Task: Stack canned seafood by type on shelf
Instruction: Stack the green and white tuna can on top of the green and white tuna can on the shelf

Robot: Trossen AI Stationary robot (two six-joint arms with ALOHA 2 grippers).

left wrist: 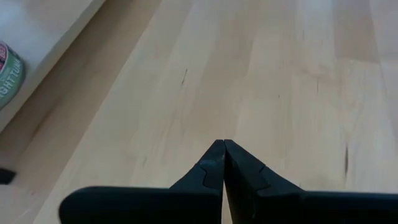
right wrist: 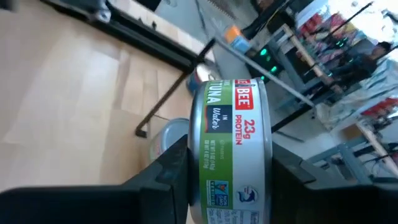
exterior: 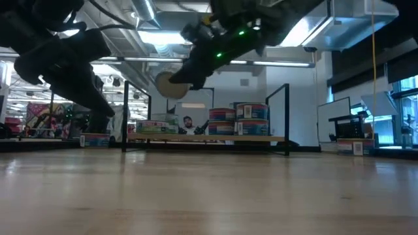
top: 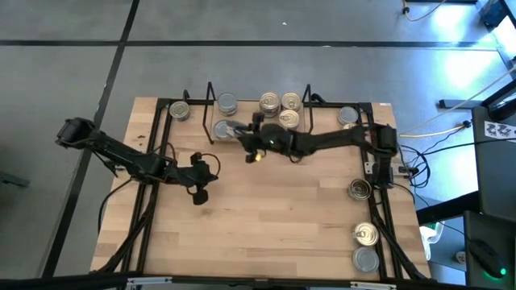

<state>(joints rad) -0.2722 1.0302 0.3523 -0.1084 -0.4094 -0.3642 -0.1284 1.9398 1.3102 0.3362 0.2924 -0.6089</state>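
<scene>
My right gripper (right wrist: 230, 186) is shut on a green-labelled tuna can (right wrist: 230, 149) and holds it in the air over the left half of the shelf (top: 322, 111); the low view shows the can (exterior: 171, 85) well above the shelf board (exterior: 196, 138). Several cans stand on the shelf, among them a silver-topped one (top: 228, 102) and gold-topped ones (top: 269, 102), some stacked in twos (exterior: 251, 119). My left gripper (left wrist: 224, 146) is shut with nothing in it, above the bare table left of centre (top: 199, 196). My right gripper pinches the can between its two fingers (right wrist: 171, 177), one on each flat end, so the labelled wall (right wrist: 217, 124) faces the wrist camera. The fingers come nearly level from the table's right side. The can is lifted clear of the shelf, on edge and tilted.
Three more cans lie on the table near its right edge (top: 359, 189) (top: 366, 234) (top: 366, 259). Black wire frames (top: 211, 97) rise from the shelf. One can (top: 222, 129) stands on the shelf close under my right gripper. The wooden tabletop (top: 274, 217) lies in front.
</scene>
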